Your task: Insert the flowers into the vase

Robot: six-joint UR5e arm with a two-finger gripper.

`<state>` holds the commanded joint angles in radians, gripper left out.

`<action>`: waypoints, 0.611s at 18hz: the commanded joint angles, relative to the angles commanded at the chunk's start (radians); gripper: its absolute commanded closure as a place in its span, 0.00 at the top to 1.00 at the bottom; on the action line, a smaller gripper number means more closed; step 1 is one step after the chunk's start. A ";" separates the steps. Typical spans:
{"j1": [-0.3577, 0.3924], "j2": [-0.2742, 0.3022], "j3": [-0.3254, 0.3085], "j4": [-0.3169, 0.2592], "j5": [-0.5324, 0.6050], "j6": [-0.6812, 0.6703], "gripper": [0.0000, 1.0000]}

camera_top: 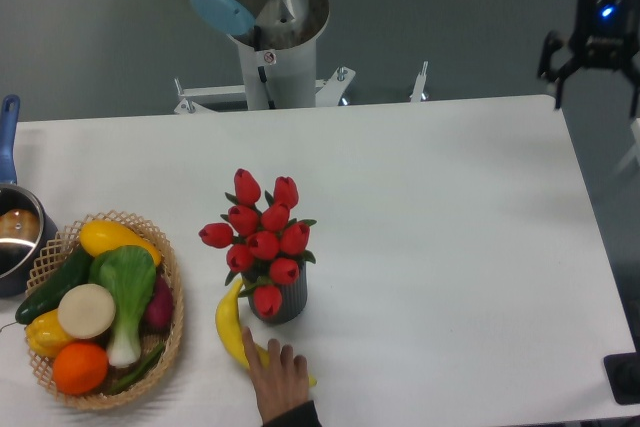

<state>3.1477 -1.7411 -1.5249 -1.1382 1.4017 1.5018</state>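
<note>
The flowers (262, 235), a bunch of red tulip buds with green leaves, stand upright in the vase (284, 300), a small dark grey ribbed cylinder left of the table's middle. The blooms spread wider than the vase and hide its mouth. My gripper (593, 75) hangs open and empty at the far right, above the table's back right corner, far from the flowers.
A person's hand (277, 380) lays a yellow banana (231, 329) on the table just in front of the vase. A wicker basket (174, 315) of vegetables and fruit sits at the left, a blue-handled pot (14, 233) behind it. The robot base (270, 37) stands at the back.
</note>
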 joint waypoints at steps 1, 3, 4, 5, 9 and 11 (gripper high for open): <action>0.002 0.000 0.002 -0.005 0.019 0.002 1.00; 0.006 0.006 0.021 -0.040 0.028 0.006 1.00; 0.006 0.008 0.049 -0.089 0.031 0.014 1.00; -0.008 0.009 0.087 -0.145 0.051 0.031 1.00; -0.052 0.060 0.118 -0.276 0.082 0.034 1.00; -0.081 0.063 0.118 -0.287 0.079 0.012 1.00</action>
<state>3.0666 -1.6782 -1.4067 -1.4251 1.4803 1.5142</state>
